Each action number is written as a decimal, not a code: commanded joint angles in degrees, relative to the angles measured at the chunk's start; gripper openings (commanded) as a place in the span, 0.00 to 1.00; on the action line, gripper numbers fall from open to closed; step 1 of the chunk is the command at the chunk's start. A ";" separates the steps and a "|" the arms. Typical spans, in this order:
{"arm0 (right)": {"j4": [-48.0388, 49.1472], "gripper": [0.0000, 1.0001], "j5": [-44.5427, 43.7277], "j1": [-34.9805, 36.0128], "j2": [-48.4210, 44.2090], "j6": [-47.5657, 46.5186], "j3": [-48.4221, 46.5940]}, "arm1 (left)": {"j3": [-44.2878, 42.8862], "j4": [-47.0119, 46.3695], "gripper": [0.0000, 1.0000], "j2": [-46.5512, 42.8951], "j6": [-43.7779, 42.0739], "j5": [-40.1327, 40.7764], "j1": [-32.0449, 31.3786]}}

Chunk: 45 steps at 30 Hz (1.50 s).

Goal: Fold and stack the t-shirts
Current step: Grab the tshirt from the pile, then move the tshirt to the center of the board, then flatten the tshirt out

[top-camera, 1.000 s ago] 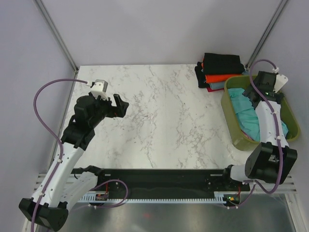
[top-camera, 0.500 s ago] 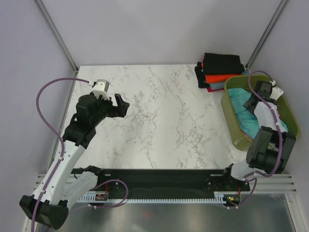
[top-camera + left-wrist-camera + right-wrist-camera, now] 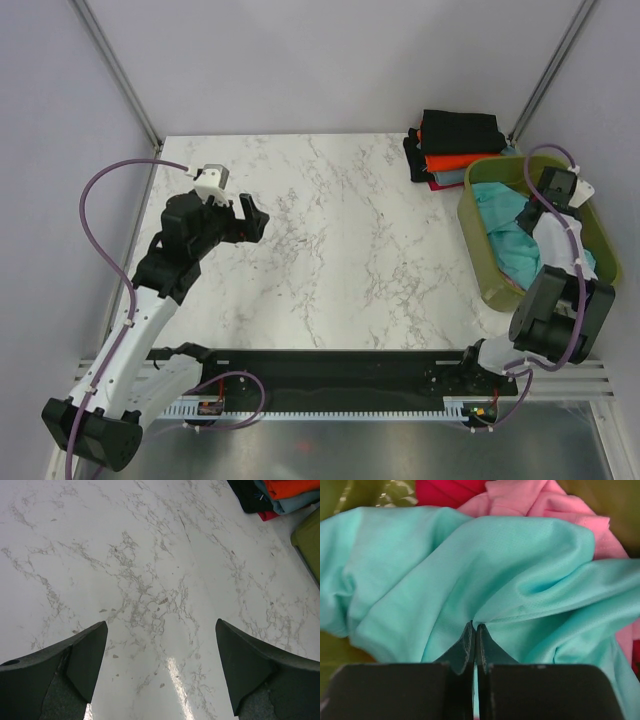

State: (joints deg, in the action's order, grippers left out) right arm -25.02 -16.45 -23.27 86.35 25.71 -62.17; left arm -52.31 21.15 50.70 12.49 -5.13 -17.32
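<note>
Pinching a raised fold of the crumpled teal cloth t-shirt (image 3: 445,570), the right gripper (image 3: 474,630) has its two dark fingers pressed together, with a sliver of teal showing between them low in the right wrist view. The fold is caught at the fingertips, and the rest of the garment spreads away from them toward 10, 12 and 2 o'clock. Its main creases run roughly from 9 to 3 o'clock, crosswise to the line of the fingers. Beyond the teal cloth, at 1 o'clock, lies a pink cloth t-shirt (image 3: 560,500), and at 12 o'clock a red cloth t-shirt (image 3: 445,490); both touch the teal one. All three sit inside the olive-green plastic tub (image 3: 472,245), which stands at the 3 o'clock edge of the white marble-patterned table (image 3: 350,230). The left gripper (image 3: 161,625) hangs with its fingers spread wide over bare table on the 9 o'clock side, holding nothing and well apart from the tub. Assessment: the right arm alone has the garment, and the next move calls for lifting it out toward the table centre at 9 o'clock. Farthest off, at 1 o'clock, a stack of folded black, orange and red t-shirts (image 3: 458,145) rests just beside the tub's far end.
</note>
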 commanded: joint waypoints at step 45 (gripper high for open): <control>14.91 0.95 10.38 60.88 -0.23 15.59 8.65 | -2.88 4.69 0.97 3.62 -1.42 8.91 3.35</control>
State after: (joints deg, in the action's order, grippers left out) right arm -13.69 -7.38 36.49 83.53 38.22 -53.01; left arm -52.90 25.78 54.22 12.47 4.97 -14.22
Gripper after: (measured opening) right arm 0.959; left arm 0.974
